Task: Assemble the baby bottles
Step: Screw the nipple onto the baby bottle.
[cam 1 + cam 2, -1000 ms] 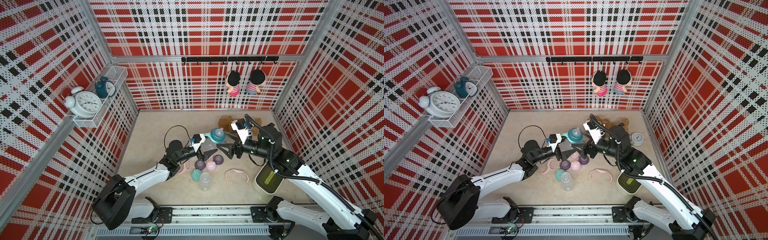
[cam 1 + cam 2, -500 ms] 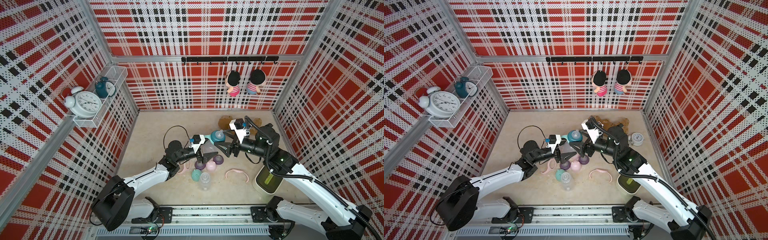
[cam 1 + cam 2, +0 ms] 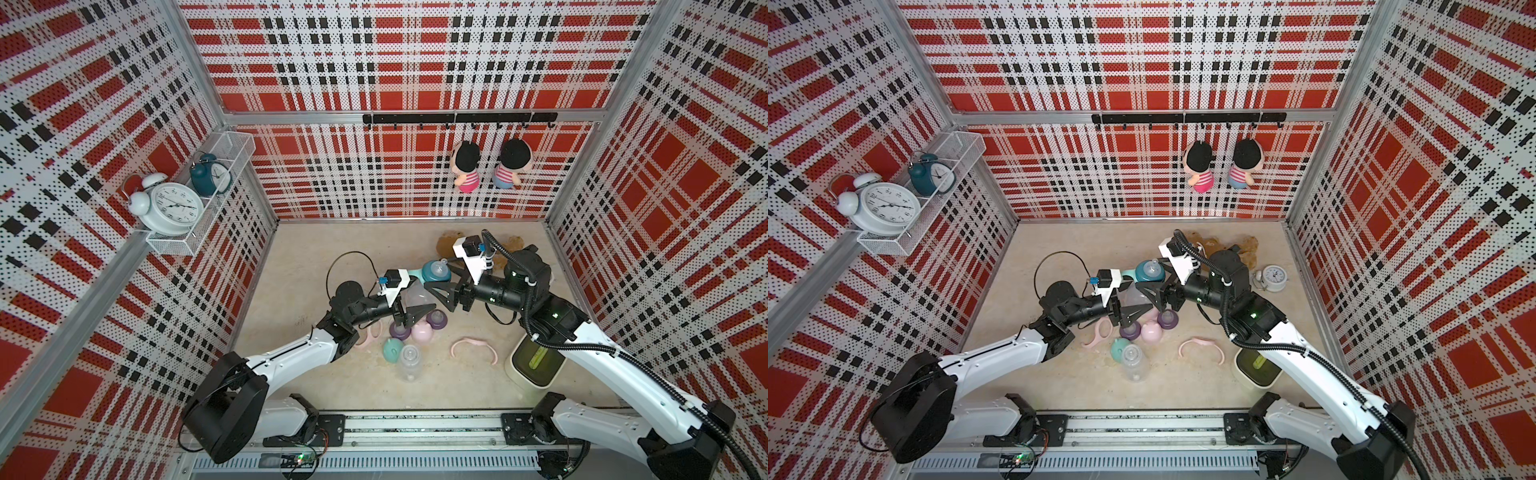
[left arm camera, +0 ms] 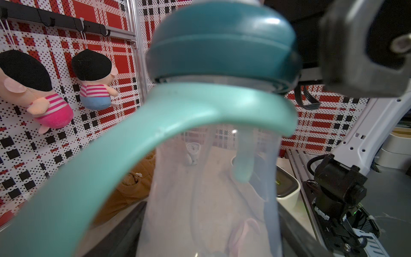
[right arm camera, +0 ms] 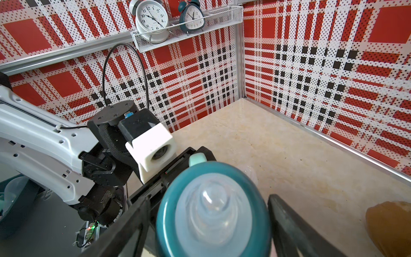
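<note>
1. Right gripper point(image 3: 438, 291) has advanced toward frame left since the earlier frame, up to the held baby bottle point(image 3: 415, 296). The left gripper point(image 3: 419, 306) and its load keep their position.
2. Nearest, lower centre in both top views: a loose clear bottle point(image 3: 409, 362) stands on the floor, just beside a mint cap point(image 3: 390, 349).
3. Just beyond: a pink cap point(image 3: 423, 332) sits between two purple collars point(image 3: 399, 331), with one of the pink handle rings point(image 3: 473, 347) on each side.
4. Lower right: a cream container point(image 3: 536, 376) with a green lid, partly under the right arm.
5. Centre: the left gripper is clamped on the clear body of the held baby bottle. A mint handle ring point(image 4: 133, 133) sits under its teal collar point(image 5: 169, 200), and the teat point(image 5: 213, 207) is fitted.
6. The right gripper has its jaws spread on either side of the teal collar. Whether they press on it cannot be told.
7. Far: a brown plush point(image 3: 449, 243) and a small clock point(image 3: 1274, 277) are on the floor. Two dolls point(image 3: 467, 166) hang on the back wall. Two alarm clocks point(image 3: 172, 208) stand on the shelf at upper left.
</note>
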### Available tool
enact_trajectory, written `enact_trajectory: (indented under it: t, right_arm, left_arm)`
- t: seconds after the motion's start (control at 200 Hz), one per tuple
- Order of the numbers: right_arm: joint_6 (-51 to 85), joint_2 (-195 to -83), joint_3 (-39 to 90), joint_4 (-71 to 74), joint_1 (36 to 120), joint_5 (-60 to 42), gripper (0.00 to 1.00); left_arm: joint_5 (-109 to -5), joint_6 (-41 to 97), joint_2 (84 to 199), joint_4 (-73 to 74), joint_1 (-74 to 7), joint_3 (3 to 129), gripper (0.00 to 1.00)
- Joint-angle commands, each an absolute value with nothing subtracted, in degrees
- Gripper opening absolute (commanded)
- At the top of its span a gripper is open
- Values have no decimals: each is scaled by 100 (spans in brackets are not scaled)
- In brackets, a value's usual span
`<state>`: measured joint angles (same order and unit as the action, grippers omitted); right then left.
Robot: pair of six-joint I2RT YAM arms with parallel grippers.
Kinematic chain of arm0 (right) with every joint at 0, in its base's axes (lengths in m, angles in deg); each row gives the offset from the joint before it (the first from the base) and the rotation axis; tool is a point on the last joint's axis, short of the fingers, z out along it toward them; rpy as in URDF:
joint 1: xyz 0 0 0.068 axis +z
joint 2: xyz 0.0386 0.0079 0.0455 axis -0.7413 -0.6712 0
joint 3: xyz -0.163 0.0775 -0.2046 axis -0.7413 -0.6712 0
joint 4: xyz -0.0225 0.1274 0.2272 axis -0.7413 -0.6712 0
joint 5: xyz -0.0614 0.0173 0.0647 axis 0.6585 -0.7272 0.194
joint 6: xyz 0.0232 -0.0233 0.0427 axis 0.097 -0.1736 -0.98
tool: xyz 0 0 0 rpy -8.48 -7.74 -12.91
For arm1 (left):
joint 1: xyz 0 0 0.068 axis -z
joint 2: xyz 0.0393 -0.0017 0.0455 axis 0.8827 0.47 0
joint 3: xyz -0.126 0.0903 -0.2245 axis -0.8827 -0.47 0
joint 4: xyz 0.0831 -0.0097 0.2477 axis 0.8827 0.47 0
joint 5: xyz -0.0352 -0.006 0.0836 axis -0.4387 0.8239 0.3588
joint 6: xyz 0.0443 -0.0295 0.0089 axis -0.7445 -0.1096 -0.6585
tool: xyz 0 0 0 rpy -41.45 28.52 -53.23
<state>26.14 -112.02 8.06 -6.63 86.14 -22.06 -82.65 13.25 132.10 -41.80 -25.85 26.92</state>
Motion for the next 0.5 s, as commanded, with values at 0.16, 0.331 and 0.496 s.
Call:
enact_trajectory:
  t: [0.16,0.331,0.496]
  right_arm:
    - [2600,-11255,878,-404,8642,-2253,85]
    - [2566,-11253,896,-348,8642,-2238,89]
    - [2542,-11253,845,-248,8647,-2193,85]
  left_arm:
    - [-8288,1345,13076,-4402,-2558,2629,0]
    - [-8271,1350,13075,-4398,-2541,2613,0]
    - [-8251,1346,13094,-4401,-2522,2599,0]
